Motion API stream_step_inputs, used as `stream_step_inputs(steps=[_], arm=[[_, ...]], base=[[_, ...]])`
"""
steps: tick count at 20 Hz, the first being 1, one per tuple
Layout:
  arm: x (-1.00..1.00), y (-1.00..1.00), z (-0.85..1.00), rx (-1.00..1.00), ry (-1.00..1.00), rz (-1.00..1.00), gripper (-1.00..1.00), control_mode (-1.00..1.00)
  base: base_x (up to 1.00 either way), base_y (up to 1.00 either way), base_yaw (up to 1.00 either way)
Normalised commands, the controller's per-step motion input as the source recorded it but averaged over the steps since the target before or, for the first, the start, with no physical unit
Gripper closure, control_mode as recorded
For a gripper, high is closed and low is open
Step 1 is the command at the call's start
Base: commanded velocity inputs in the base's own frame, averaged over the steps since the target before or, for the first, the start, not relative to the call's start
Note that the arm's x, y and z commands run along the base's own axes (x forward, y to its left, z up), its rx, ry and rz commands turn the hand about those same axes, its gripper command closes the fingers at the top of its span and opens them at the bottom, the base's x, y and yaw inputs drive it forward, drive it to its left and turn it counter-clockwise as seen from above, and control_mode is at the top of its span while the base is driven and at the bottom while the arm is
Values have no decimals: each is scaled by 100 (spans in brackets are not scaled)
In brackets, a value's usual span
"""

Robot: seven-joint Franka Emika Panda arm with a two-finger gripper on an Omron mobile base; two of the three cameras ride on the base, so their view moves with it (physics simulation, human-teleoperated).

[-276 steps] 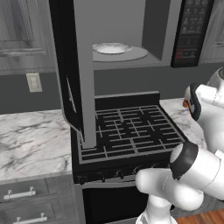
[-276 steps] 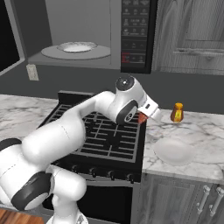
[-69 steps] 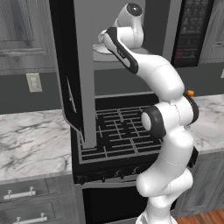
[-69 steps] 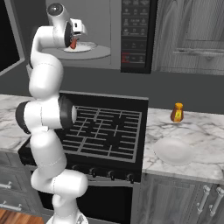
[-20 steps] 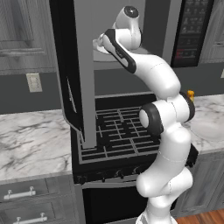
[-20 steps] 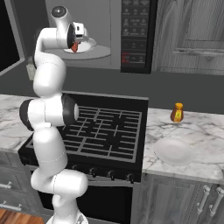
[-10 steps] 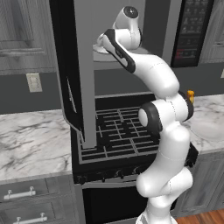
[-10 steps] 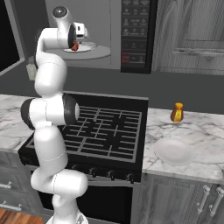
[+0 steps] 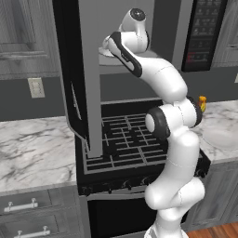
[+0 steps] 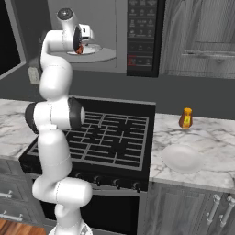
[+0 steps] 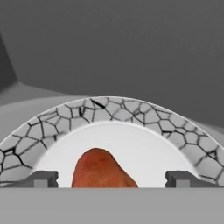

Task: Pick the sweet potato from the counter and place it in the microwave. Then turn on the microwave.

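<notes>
My gripper (image 10: 81,45) reaches high into the open microwave (image 10: 108,20), just over its round plate (image 10: 98,48). The orange-red sweet potato (image 11: 103,170) lies between the two fingertips (image 11: 43,179) with a gap on each side, so the gripper (image 11: 111,179) is open. Below the potato is the white plate (image 11: 144,144) with its crackled rim. From the right, the sweet potato (image 10: 80,49) shows as a small red spot under the hand. From the left, the gripper (image 9: 106,45) is partly hidden by the arm.
The microwave's black glass door (image 9: 69,79) hangs open on the left over the black stovetop (image 10: 110,137). Its dark button panel (image 10: 142,32) is to the right. On the marble counter (image 10: 211,137) stand an orange bottle (image 10: 185,118) and a white plate (image 10: 182,158).
Since 3.5 s ago the hand has risen a long way from low over the stovetop into the microwave, carrying the potato over the plate. In the last half second almost nothing has moved.
</notes>
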Motion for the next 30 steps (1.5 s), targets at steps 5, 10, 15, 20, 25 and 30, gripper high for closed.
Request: stream_step_inputs(steps=[5, 10, 15, 20, 25, 30], arm=[[4, 0, 9, 0, 0, 0, -100, -100], [-2, 0, 25, 0, 0, 0, -100, -100], [-14, 0, 12, -1, 0, 0, -100, -100], [-21, -1, -1, -2, -5, 0, -100, -100], [-23, -3, -7, -1, -16, 0, -100, -100], [-22, -4, 0, -1, -17, 0, -100, -100]], base=[[0, 0, 0], [0, 0, 0], [0, 0, 0], [0, 0, 0], [0, 0, 0], [0, 0, 0]])
